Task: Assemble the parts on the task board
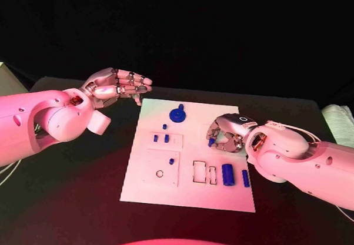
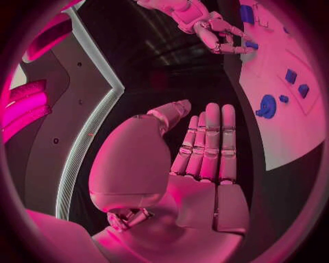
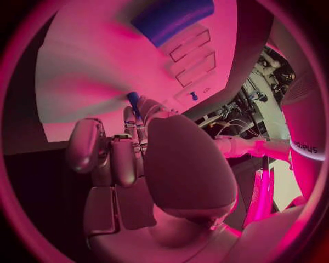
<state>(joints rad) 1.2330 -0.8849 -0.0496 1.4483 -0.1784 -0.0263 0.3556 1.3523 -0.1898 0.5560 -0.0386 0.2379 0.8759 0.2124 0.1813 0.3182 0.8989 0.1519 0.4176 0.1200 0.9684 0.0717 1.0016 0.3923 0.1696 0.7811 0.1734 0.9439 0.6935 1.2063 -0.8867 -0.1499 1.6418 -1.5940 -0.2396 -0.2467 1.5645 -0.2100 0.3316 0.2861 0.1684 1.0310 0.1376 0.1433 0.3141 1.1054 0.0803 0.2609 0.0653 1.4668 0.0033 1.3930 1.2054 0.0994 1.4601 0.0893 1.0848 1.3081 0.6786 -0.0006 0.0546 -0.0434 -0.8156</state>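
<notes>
The white board (image 1: pixel 190 177) lies mid-frame on the table (image 1: pixel 302 230). The left hand (image 1: pixel 117 85) hovers upper left, fingers together, holding nothing. The right hand (image 1: pixel 227 136) pinches a small blue part (image 3: pixel 133 99) over the board's right edge; a loose pinch could drop it.

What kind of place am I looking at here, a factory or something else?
Most likely a robotics lab or demo bench, not a factory line. A black table holds one white task board with small blue parts, worked by the left hand and right hand against dark surroundings under coloured light.

Overhead head view, close wrist views
</notes>
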